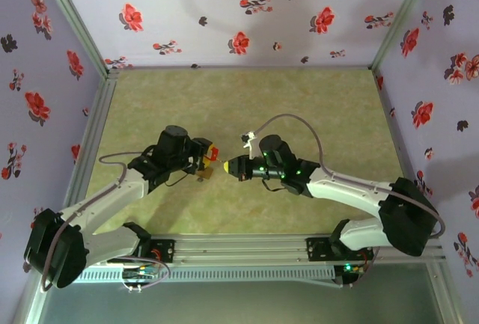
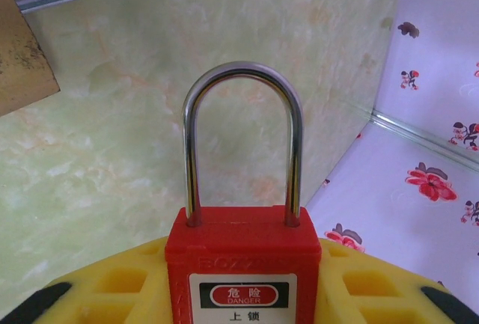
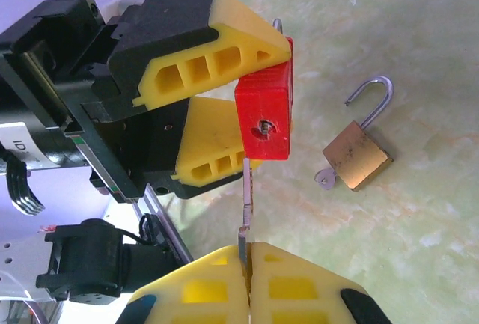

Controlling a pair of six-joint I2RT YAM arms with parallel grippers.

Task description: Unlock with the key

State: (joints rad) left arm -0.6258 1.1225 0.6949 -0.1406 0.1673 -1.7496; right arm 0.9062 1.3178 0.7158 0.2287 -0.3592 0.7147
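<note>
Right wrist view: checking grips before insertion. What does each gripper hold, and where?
Left gripper clamps the red padlock by its body; right gripper pinches the key by its back end, blade sticking out.

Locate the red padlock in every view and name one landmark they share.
Top external: red padlock near the centre, slightly left.
Left wrist: bottom centre, shackle pointing up.
Right wrist: upper centre, between the left arm's yellow fingers, keyhole facing the camera.
Shared landmark: the open brass padlock, top left in the left wrist view.

you had a brass padlock (image 3: 358, 156) lying on the green marbled table (image 3: 426, 32), its silver shackle (image 3: 390, 92) swung open, flowered walls (image 1: 224, 10) all around.
</note>
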